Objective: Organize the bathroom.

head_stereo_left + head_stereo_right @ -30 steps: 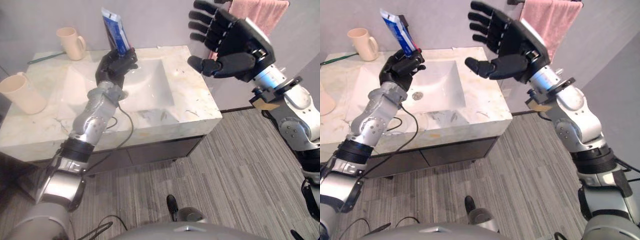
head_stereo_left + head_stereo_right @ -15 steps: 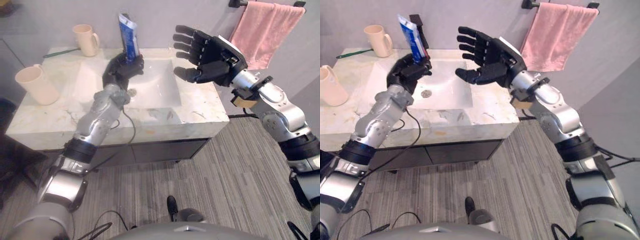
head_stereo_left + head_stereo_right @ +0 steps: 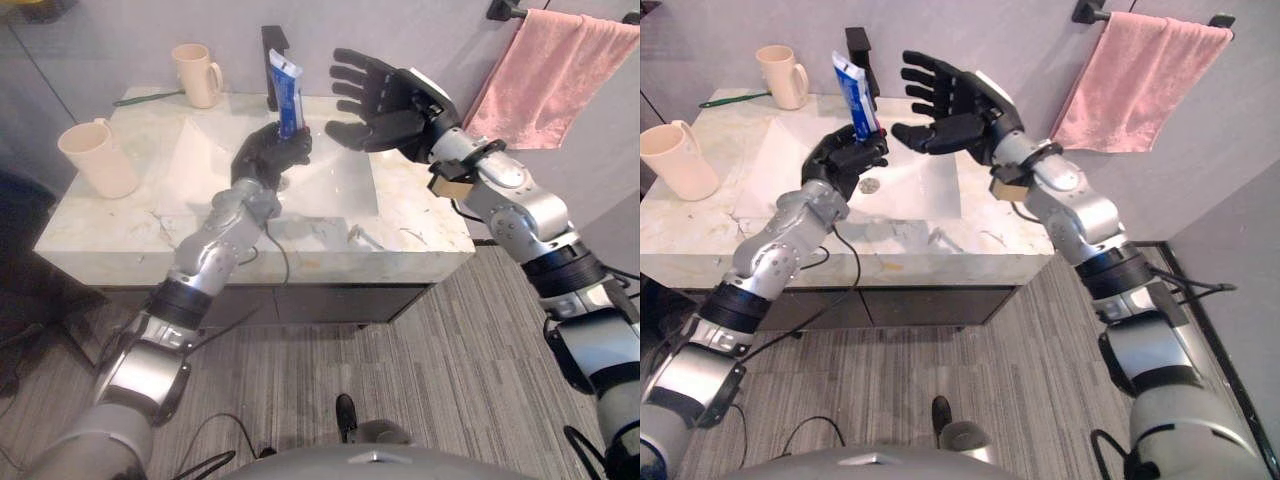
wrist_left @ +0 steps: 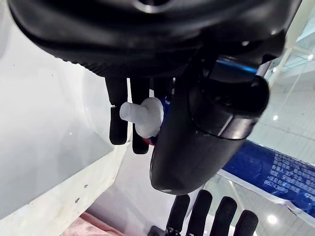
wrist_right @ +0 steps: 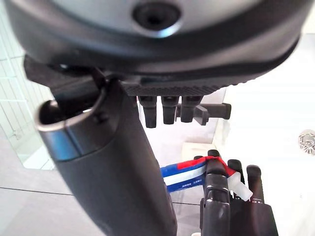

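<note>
Marble vanity top (image 3: 420,232) with recessed basin (image 3: 330,190); black faucet (image 3: 272,66) at rear; two cream mugs (image 3: 200,74) (image 3: 95,157) and green toothbrush (image 3: 150,97) on its left side.

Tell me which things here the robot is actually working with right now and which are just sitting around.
In use:
toothpaste tube, held upright over the sink in the left hand
right hand, open beside the tube

Lying about:
two cream mugs
green toothbrush
black faucet
pink towel on its rail

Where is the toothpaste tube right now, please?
The toothpaste tube stands upright in the left hand above the sink basin, just in front of the black faucet, with the open right hand beside it.
</note>
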Robot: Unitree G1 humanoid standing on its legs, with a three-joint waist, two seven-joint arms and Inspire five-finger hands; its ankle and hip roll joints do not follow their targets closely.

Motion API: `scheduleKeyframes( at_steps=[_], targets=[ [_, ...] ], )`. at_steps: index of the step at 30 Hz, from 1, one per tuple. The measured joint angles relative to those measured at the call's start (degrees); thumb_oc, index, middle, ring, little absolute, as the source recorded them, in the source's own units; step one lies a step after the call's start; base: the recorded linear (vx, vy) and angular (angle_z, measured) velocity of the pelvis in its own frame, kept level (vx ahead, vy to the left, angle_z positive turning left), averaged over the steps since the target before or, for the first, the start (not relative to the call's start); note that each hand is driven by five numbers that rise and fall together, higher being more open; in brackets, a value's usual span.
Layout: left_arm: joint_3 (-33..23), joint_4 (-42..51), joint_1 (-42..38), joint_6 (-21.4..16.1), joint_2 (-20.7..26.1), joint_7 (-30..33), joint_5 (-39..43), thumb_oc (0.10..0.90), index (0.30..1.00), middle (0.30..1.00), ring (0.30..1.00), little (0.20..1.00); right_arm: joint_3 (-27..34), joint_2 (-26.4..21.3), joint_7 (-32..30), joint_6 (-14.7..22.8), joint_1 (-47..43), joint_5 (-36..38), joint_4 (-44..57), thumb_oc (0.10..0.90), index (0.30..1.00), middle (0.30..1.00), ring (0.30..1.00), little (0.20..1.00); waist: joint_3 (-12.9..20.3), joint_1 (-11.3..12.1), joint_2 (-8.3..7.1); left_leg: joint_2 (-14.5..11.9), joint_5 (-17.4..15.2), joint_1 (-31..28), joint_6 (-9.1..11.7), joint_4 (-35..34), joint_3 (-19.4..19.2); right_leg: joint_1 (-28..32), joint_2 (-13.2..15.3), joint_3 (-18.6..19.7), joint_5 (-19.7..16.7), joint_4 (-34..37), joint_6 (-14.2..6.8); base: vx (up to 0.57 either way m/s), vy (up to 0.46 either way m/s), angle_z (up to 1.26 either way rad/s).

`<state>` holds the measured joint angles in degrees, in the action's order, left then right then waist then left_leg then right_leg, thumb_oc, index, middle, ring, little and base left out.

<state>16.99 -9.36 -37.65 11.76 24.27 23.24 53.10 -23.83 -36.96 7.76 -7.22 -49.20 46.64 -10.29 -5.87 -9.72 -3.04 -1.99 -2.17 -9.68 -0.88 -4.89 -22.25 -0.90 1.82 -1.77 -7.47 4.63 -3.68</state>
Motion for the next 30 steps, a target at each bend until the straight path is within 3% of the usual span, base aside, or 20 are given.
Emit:
scheduleKeyframes(
  at_steps=[7,30],
  targets=[
    [0.03,0.0,0.01,0.0,-1.21,0.46,0.33,0.4,0.3,0.3,0.3,0.3,-0.61,1.85,-4.4,0.49,-0.71,-1.44,2.2,0.8,0.9,0.9,0.9,0.9,-0.24,0.74,0.37,-0.2,0.11,0.18,0.17,0.01,0.53,0.08,-0.06,-0.57,0.02,0.0,0.03,0.01,-0.011,0.04],
    [0.24,0.0,0.01,0.0,-3.27,0.49,0.37,0.4,0.3,0.3,0.3,0.3,-2.08,6.38,-4.89,0.47,-2.13,-3.16,2.29,0.8,0.9,0.9,0.9,0.9,-0.67,1.61,1.12,-0.44,0.43,0.05,0.54,0.01,1.23,0.58,-0.13,-1.15,0.22,0.0,0.35,0.0,0.0,0.0]
  ],
)
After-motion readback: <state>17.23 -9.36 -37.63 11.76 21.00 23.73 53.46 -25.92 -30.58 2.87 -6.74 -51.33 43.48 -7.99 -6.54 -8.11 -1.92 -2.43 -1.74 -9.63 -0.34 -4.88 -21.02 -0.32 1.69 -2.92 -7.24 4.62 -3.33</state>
